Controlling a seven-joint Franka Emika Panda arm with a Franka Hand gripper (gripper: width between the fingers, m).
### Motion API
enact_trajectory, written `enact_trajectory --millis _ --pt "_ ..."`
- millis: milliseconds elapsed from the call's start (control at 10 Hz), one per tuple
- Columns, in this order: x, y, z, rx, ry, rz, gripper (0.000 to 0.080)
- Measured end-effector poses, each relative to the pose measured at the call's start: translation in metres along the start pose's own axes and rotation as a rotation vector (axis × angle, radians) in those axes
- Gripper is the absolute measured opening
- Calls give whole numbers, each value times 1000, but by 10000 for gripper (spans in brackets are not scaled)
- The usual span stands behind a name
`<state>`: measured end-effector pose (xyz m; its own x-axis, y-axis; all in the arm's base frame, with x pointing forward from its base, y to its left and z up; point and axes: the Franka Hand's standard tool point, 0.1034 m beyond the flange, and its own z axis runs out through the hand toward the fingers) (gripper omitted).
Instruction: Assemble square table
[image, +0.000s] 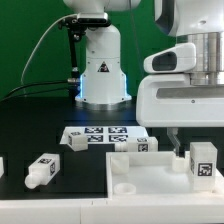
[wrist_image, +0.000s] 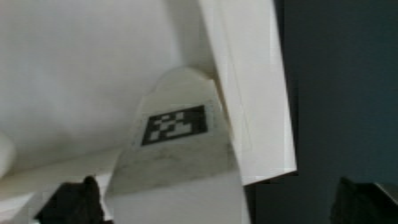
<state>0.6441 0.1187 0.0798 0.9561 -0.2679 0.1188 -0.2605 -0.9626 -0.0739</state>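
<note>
My pincer hangs open astride a tagged leg on the white slab, four o'clock on the bench, the screwing-in step by my reading; next it needs a centred squeeze before turning.

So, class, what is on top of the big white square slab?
One short white leg with a tag seems to stand on the slab, below the open pincer. The slab surface beneath the leg is covered.
</note>
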Motion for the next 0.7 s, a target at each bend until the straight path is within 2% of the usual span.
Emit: enact_trajectory --millis 100,200,300,400,700 --pt "0 0 0 0 0 42 565" --pt "0 1 0 -1 0 51 430" --pt "0 1 0 -1 0 68 430" --pt "1 6 1 -7 -1 143 292" --pt "0 11 2 -17 13 578 291"
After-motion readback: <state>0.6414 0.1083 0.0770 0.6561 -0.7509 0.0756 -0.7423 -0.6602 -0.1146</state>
